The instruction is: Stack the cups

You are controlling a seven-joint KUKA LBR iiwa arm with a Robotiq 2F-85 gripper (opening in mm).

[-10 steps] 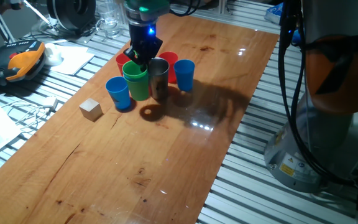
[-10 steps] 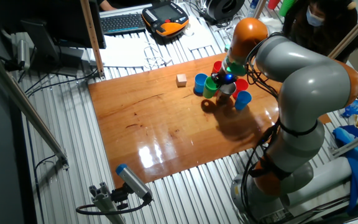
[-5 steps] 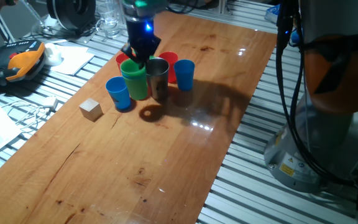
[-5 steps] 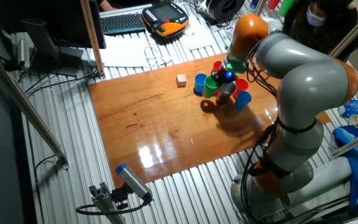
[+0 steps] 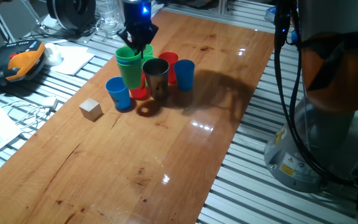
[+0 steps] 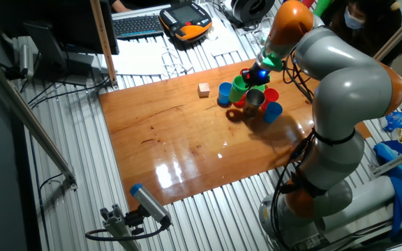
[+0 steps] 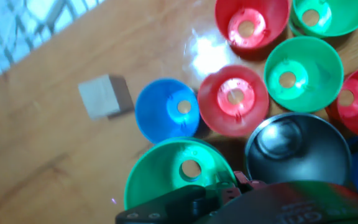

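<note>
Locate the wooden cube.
In one fixed view the wooden cube sits on the table's left part, apart from the cluster, nearest the blue cup.

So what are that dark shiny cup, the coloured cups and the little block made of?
The dark cup looks like polished steel: grey, mirror-like reflections. The green cup in the gripper and the blue cup look like glossy plastic: saturated colour, light glowing through the walls. The block seems bare wood: pale, matte.
</note>
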